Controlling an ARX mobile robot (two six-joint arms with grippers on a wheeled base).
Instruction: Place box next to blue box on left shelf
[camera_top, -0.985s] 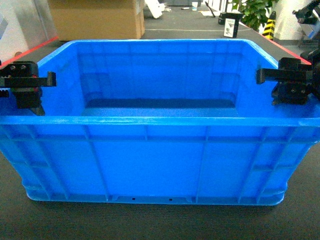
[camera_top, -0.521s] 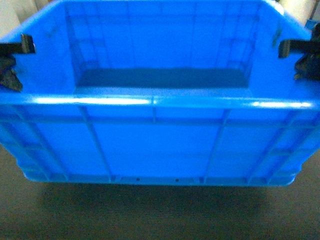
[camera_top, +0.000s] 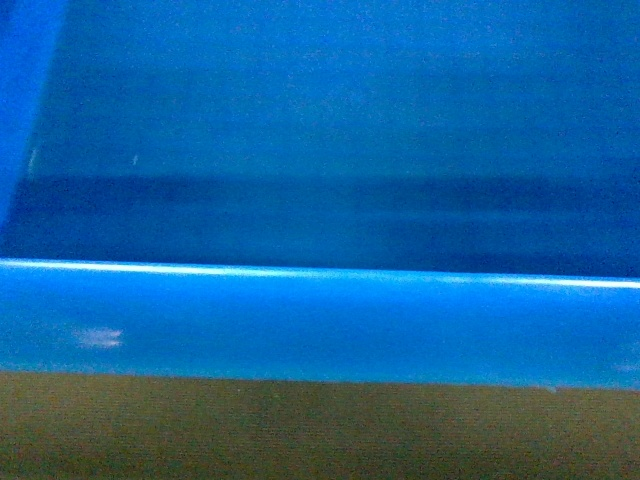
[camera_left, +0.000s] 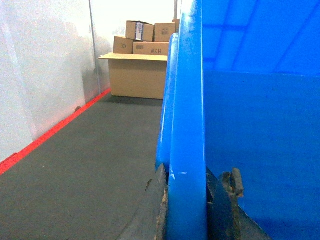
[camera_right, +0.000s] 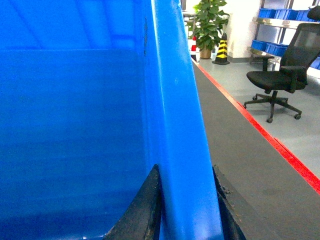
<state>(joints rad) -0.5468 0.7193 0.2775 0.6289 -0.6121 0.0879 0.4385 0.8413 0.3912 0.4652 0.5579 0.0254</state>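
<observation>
Starting at the left of your left wrist view: a pale wall with a red floor line (camera_left: 47, 135) runs up to a stack of cardboard boxes (camera_left: 137, 60) at upper centre, and there's open dark floor (camera_left: 95, 165) between them and you. Lower centre, your left gripper (camera_left: 186, 210) has its fingers (camera_left: 161, 210) clamped on the box (camera_left: 260, 125) rim, one each side of the wall.

Head view is basically all box: the rim (camera_top: 320, 320) crosses the frame low, inside wall above, a strip of floor below.

In the right wrist view, the right gripper (camera_right: 186, 210) is pinched on the opposite rim the same way. Right of it you've got clear floor, another red line, an office chair (camera_right: 277, 75) at upper right, and a plant (camera_right: 207, 22) up top.
</observation>
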